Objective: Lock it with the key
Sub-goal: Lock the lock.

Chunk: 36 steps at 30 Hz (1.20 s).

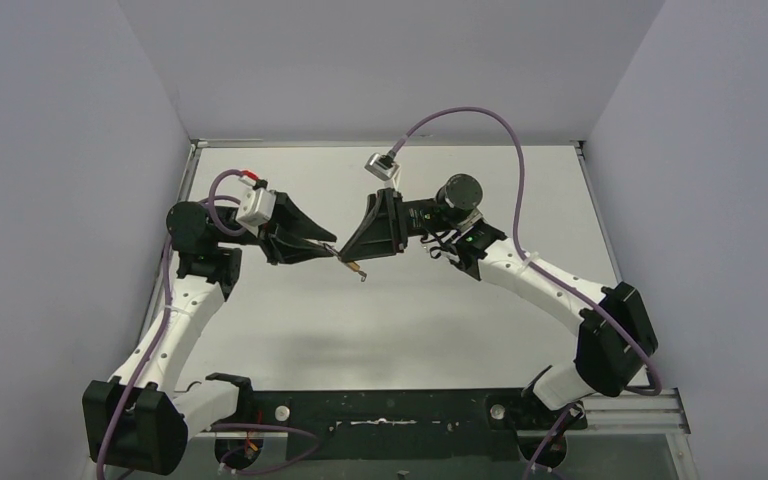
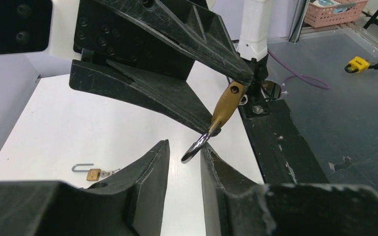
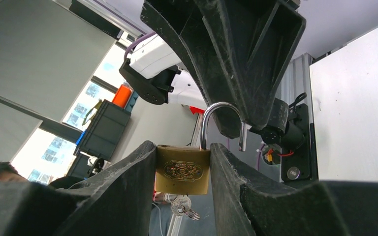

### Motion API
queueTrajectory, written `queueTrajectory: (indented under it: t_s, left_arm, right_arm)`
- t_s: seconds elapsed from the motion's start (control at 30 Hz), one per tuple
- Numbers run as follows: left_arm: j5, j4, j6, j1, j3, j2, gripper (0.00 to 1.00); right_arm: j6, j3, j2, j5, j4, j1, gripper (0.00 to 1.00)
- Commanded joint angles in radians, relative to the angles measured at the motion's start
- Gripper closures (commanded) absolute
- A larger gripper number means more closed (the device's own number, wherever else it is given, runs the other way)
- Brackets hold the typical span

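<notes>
Brass first: holding the padlock (image 3: pixel 182 171) up above the tabletop (image 2: pixel 78 123), pinched tight in the right gripper (image 3: pixel 183 147), with the key (image 3: pixel 181 207) hanging under it. Pointing the open silver loop (image 2: pixel 197 146) into the left gripper (image 2: pixel 184 146), narrow but not squeezing yet. Probably best going slowly: lining the loose end over its hole, pushing straight, keeping the padlock from slipping.
</notes>
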Motion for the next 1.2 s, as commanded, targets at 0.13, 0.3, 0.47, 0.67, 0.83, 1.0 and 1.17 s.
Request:
queueTrajectory:
  t_s: [0.13, 0.3, 0.47, 0.67, 0.83, 1.0, 1.17]
  left_arm:
    - [0.053, 0.006, 0.005, -0.016, 0.036, -0.001, 0.99]
    - [0.095, -0.059, 0.048, -0.031, 0.042, -0.011, 1.0]
    - [0.115, -0.245, 0.142, -0.033, 0.081, -0.017, 1.0]
    - [0.124, -0.287, 0.116, -0.033, 0.127, 0.005, 1.0]
    - [0.055, -0.252, 0.025, -0.032, 0.163, 0.019, 1.0]
    - [-0.264, 0.061, -0.123, -0.001, 0.062, -0.027, 1.0]
    - [-0.599, 0.135, -0.072, -0.013, -0.037, -0.075, 1.0]
  right_arm:
    - [0.055, 0.042, 0.001, -0.008, 0.124, -0.003, 0.77]
    - [0.065, 0.04, 0.011, -0.008, 0.123, -0.008, 0.77]
    - [0.006, 0.068, 0.005, 0.008, 0.036, -0.051, 0.34]
    - [-0.649, 0.282, -0.062, 0.226, -0.856, -0.101, 0.0]
    - [-0.837, 0.324, -0.133, 0.427, -0.956, -0.11, 0.0]
    - [-0.936, 0.206, -0.27, 0.522, -0.788, -0.111, 0.0]
    - [-1.007, 0.15, -0.361, 0.413, -0.551, -0.113, 0.0]
